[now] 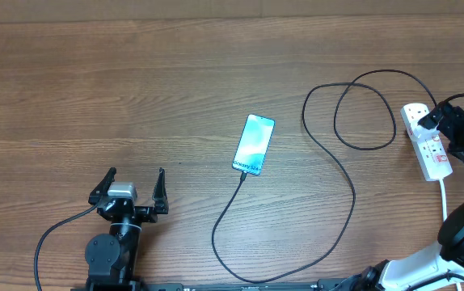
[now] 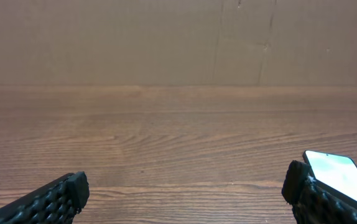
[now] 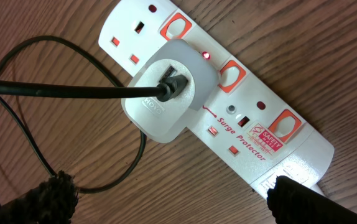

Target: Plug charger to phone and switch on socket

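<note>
1. The left gripper (image 1: 132, 179) is held wide open with nothing between its fingers, well above the table (image 1: 70, 89), left of the phone (image 1: 254, 144) and nearer the robot.
2. The right gripper (image 3: 172, 196) is also spread open and empty, poised over the socket (image 3: 259, 130), well to the right of the phone.
3. The phone is laid flat, its screen lit light blue, with the text end turned toward the robot.
4. The charger (image 3: 73, 92) is seen meeting that near end of the phone. From there it is looped toward the robot, then round rightward to the socket.
5. A white adapter (image 3: 166, 93) is plugged into the socket, with the black cable entering it. A small red light (image 3: 206, 56) is lit just beside the adapter.
</note>
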Motion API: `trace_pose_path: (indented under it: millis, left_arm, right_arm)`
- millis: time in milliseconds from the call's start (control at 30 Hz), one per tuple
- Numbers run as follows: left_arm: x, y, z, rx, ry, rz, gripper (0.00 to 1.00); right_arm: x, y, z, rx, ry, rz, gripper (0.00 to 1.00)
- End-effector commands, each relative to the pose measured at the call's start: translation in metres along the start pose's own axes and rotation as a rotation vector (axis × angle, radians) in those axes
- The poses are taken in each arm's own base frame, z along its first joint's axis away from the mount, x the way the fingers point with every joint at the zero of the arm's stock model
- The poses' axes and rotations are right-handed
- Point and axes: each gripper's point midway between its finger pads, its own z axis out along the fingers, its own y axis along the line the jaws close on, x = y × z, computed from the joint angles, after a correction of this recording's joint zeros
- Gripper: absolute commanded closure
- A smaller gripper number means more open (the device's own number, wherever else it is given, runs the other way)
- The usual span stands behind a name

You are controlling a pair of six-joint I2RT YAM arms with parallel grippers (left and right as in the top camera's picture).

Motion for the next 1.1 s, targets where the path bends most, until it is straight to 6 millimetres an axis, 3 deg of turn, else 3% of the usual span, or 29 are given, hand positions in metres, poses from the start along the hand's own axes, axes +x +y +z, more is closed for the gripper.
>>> trace_pose_path:
  millis: [0, 167, 500, 667, 833, 1067]
  left_arm:
    - [-0.001, 0.001, 0.000, -0.005, -0.007, 0.011, 0.00]
    - [-0.001, 0.001, 0.000, -0.005, -0.007, 0.011, 0.00]
    - [-0.001, 0.001, 0.000, -0.005, -0.007, 0.011, 0.00]
    - [-0.001, 0.001, 0.000, -0.005, -0.007, 0.011, 0.00]
    - [-0.001, 0.001, 0.000, -0.005, -0.007, 0.011, 0.00]
    - [-0.001, 0.001, 0.000, -0.005, -0.007, 0.011, 0.00]
  right_arm:
    - [0.000, 0.002, -0.002, -0.006, -0.007, -0.008, 0.00]
    - [-0.004, 0.008, -0.024, -0.014, -0.066, -0.024, 0.00]
    - [-0.008, 0.029, -0.103, -0.040, -0.281, -0.080, 0.00]
    - [-0.004, 0.042, -0.131, -0.056, -0.356, -0.115, 0.00]
    - [0.008, 0.073, -0.146, -0.094, -0.390, -0.199, 0.00]
    - [0.043, 0.142, -0.144, -0.185, -0.359, -0.390, 0.00]
